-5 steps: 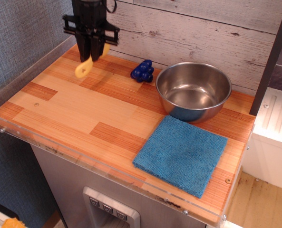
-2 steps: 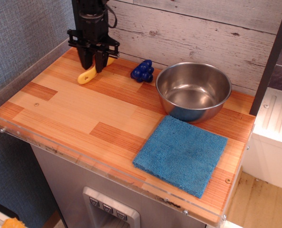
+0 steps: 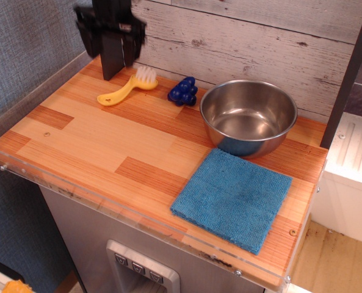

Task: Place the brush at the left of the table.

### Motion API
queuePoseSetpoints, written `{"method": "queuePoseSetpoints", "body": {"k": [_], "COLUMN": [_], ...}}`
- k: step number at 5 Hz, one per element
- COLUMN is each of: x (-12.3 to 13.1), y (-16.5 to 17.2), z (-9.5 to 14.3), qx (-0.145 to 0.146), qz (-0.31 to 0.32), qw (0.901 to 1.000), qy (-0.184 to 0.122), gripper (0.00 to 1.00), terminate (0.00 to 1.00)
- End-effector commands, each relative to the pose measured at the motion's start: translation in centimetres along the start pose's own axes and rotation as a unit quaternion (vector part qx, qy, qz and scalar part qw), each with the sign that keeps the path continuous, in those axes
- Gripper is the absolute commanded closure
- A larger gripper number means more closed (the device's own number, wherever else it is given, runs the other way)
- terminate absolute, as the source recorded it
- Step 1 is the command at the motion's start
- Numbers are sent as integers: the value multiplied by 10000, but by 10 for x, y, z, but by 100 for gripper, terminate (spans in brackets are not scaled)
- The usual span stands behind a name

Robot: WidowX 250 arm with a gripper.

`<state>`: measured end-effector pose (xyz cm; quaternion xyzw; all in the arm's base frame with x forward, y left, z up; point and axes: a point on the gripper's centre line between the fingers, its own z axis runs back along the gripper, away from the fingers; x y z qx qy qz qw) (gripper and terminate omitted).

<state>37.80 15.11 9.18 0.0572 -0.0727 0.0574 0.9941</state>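
Observation:
The yellow brush (image 3: pixel 124 90) lies flat on the wood-plank table (image 3: pixel 89 143), at its far left near the back wall. Its white bristles (image 3: pixel 146 75) point right and its handle with the cutout points to the front left. My gripper (image 3: pixel 116 70) hangs just above and behind the brush, blurred by motion. It is open and holds nothing, and it is clear of the brush.
A small dark-blue grape-like toy (image 3: pixel 184 91) sits right of the brush. A steel bowl (image 3: pixel 248 116) stands at the back right, with a blue cloth (image 3: pixel 232 198) in front of it. Clear acrylic edging (image 3: pixel 40 174) rims the table, and the plank wall runs close behind.
The gripper lowered the brush onto the table at the far left, let go of it and rose. The brush now lies free with its bristles showing.

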Motion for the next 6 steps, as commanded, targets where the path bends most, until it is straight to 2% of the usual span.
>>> {"method": "queuePoseSetpoints", "body": {"k": [1,2,3,4,5,6], "x": [-25,-42,-55,-62,-62,-62], "y": [-21,-44,-62,-70,-70,-70], "z": [76,72,63,61,61,61], "qx": [-228,-416,-444,-160,-160,-160], "qz": [38,-227,-465,-679,-679,-679], "qw": [9980,9979,9976,9973,9973,9973], "qy": [-590,-441,-268,-228,-228,-228], "gripper": [0,0,0,0,0,0], "terminate": [0,0,0,0,0,100]}}
